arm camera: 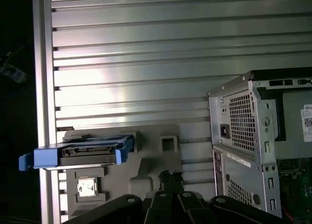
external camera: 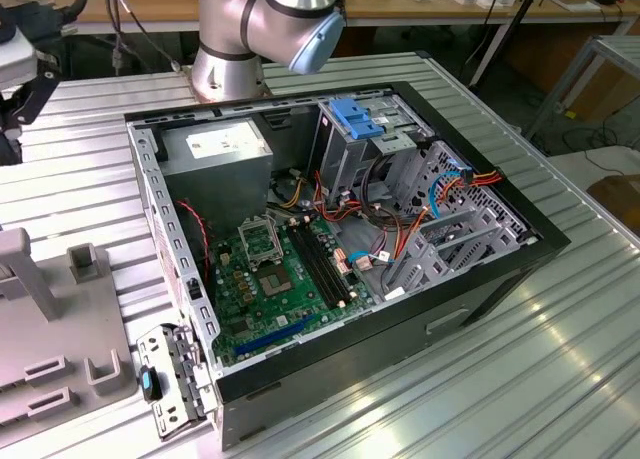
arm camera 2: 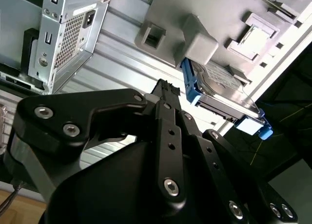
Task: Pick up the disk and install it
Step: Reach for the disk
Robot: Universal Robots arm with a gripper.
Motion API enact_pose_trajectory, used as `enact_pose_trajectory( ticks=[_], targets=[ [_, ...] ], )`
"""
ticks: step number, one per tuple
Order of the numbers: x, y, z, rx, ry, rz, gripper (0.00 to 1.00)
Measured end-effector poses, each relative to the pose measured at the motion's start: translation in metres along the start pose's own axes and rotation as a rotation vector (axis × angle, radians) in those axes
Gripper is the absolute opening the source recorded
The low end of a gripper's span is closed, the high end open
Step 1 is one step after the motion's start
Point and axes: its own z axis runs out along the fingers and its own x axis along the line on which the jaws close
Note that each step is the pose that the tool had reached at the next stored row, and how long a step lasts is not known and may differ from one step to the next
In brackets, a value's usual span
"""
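Flat, blue-framed metal disk (arm camera: 78, 154) in grey moulded holder (arm camera: 144, 161)

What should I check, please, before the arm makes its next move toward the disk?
1. The disk stands on edge in the grey fixture, in its blue carrier frame: ok.
2. The hand is apart from the disk, not touching it: ok.
3. The computer case is open, with its side panel off: ok.
4. The drive cage has a free slot for the disk: cannot tell.
5. The cables are clear of the drive cage: cannot tell; they loop close beside it.
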Motion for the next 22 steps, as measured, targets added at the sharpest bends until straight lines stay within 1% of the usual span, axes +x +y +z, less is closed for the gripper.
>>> enact_pose_trajectory(
  ticks=[1, 3, 6, 7, 9, 10, 12, 14, 16, 18, 20, 22],
  targets=[
    [0.006, -0.0005, -0.0001, -0.0001, -0.0001, 0.0, 0.11],
    [0.0108, -0.0008, -0.0002, -0.0001, -0.0001, 0.0, 0.11],
    [0.0214, -0.0016, -0.0006, -0.0003, 0.0, 0.0, 0.11],
    [0.0263, -0.0019, -0.0007, -0.0005, 0.0, 0.0, 0.11],
    [0.0333, -0.0021, -0.0009, -0.0006, 0.0001, 0.0, 0.11],
    [0.0356, -0.0016, -0.001, -0.0006, 0.0003, 0.0, 0.11],
    [0.0394, 0.0016, -0.0008, -0.0006, 0.0004, 0.0, 0.11],
    [0.0472, 0.0051, -0.0007, -0.0006, 0.0008, 0.0, 0.11],
    [0.0557, 0.0072, -0.0007, -0.0006, 0.0009, 0.0, 0.11],
    [0.0723, 0.0096, -0.0011, -0.0005, 0.0012, 0.0, 0.11],
    [0.0831, 0.0104, -0.0011, -0.0006, 0.0011, 0.0, 0.11],
    [0.0923, 0.0111, -0.0012, -0.0006, 0.0011, 0.0, 0.11]
  ],
)
